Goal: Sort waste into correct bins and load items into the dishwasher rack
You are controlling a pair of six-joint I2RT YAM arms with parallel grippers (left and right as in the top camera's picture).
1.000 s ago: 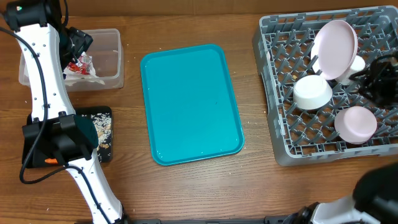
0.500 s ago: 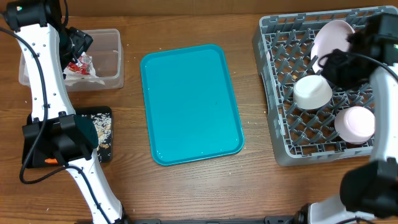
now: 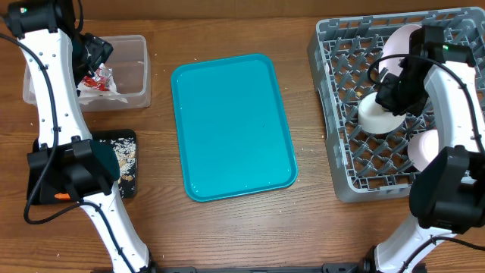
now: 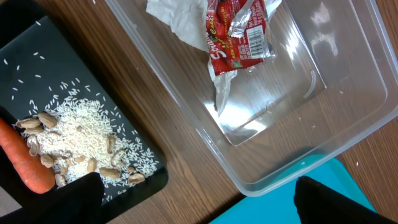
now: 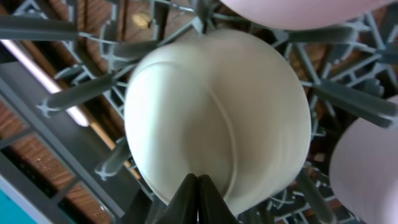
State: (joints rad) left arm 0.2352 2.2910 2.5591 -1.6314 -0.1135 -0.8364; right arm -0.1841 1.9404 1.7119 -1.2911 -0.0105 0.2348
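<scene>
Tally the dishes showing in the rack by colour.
Pink: 2, the plate and the pink bowl
White: 1, the white bowl
Total: 3

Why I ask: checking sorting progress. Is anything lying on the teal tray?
No, the teal tray shows only its own bare surface in the overhead view.

Overhead view: bright, even light from above, sharp throughout; shadows soft and short. The teal tray [image 3: 231, 125] carries a mild sheen. Left wrist view: white glare patches on the clear bin [image 4: 336, 112] floor — focus good. Right wrist view: white bowl [image 5: 217, 118] close to the lens, soft and blurred.
</scene>
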